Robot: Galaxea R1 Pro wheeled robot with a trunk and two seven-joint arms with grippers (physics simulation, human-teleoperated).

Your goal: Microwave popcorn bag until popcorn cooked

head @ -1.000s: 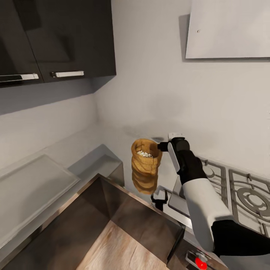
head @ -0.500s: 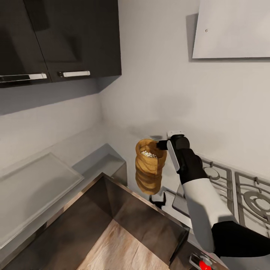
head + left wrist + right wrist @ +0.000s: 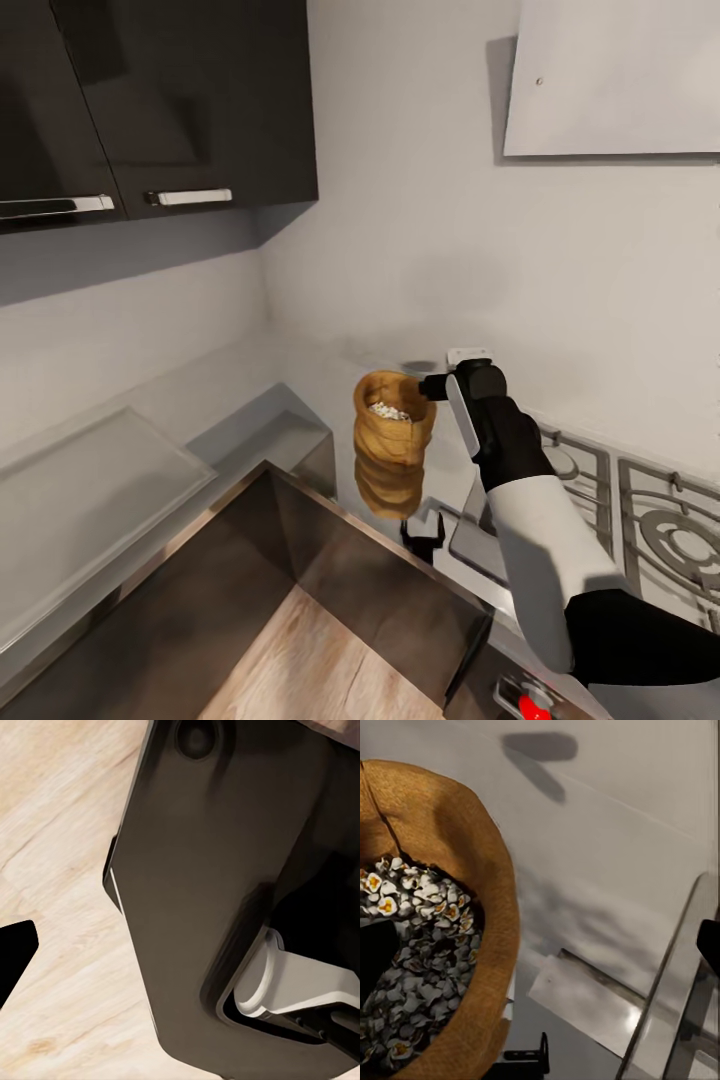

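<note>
The popcorn bag (image 3: 392, 440) stands on the grey bench (image 3: 330, 360), upright — its long axis runs vertical and its round mouth points up, tipped a little toward the head camera. The right tool (image 3: 430, 388) is open around the bag's rim at the side nearest the arm, one dark finger (image 3: 375, 952) reaching down inside the mouth. Popcorn (image 3: 416, 945) fills the bag well below the rim: small whitish kernels with yellow centres. The bag's reflection shows in the glossy bench under it, beside the gas hob (image 3: 640, 510). Dark wall cabinets (image 3: 150, 100) hang up at the left. From the left wrist, only a black arm casing shows over a wooden floor (image 3: 60, 817); the left tool's state cannot be told.
</note>
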